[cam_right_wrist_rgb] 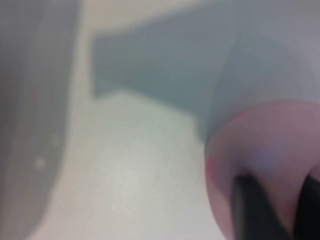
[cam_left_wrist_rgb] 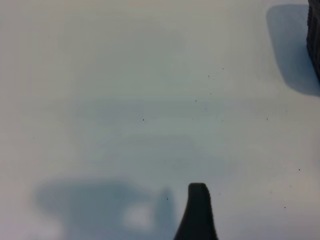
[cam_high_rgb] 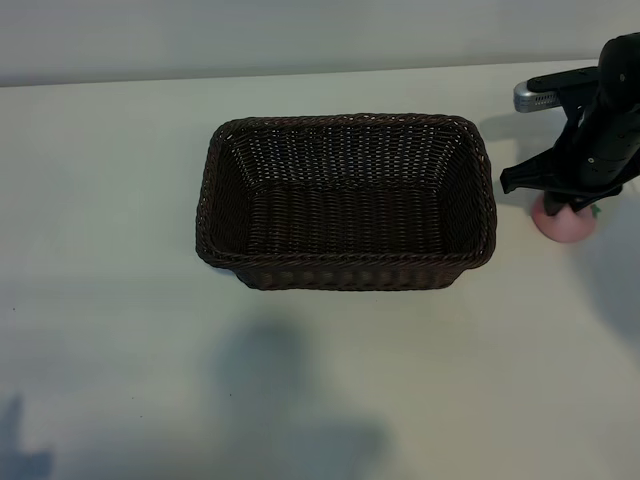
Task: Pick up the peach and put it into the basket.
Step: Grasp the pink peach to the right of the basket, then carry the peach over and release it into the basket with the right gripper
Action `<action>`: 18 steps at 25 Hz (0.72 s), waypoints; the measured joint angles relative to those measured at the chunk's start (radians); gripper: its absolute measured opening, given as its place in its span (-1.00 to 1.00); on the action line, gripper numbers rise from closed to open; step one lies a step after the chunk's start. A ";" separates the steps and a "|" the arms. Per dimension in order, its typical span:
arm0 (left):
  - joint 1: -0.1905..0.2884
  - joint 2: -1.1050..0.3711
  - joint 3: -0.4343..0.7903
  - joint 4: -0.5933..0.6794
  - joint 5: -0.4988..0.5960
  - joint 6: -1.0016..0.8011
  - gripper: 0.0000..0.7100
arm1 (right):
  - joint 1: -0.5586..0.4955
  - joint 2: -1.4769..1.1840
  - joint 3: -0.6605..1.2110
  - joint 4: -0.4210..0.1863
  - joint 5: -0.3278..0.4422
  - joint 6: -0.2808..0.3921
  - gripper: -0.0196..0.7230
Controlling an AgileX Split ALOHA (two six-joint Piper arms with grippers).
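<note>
Right tool (cam_high_rgb: 566, 205) — directly atop peach (cam_high_rgb: 568, 222), right of basket (cam_high_rgb: 345, 272)

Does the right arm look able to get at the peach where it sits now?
Probably yes. The right gripper is already down on the peach, which sits on the table to the right of the basket; nothing lies between them, and its fingers straddle the fruit.

The scene is filled by a pale, off-white table (cam_high_rgb: 120, 330). Beyond the table's far edge a plain light-grey wall (cam_high_rgb: 250, 35) is seen. Soft grey shadows are cast on the table's near part.
</note>
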 joint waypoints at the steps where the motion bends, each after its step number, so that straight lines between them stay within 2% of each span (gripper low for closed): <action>1: 0.000 0.000 0.000 0.000 0.000 0.000 0.68 | 0.000 0.000 -0.001 0.000 0.000 0.001 -0.64; 2: 0.000 0.000 0.000 0.000 0.000 0.000 0.68 | 0.000 0.000 -0.001 -0.001 0.001 0.002 -0.75; 4: 0.000 0.000 0.000 0.000 0.000 0.000 0.68 | 0.000 0.000 -0.002 -0.005 0.007 0.003 -0.82; 10: 0.000 0.000 0.000 0.000 0.000 0.000 0.67 | 0.000 -0.042 -0.003 -0.044 0.056 0.004 -0.83; 13: 0.000 0.000 0.000 0.000 0.000 0.000 0.67 | 0.000 -0.110 -0.024 -0.046 0.117 0.004 -0.83; 18: 0.000 0.000 0.000 0.000 0.000 0.000 0.67 | 0.000 -0.248 -0.092 -0.045 0.178 0.004 -0.83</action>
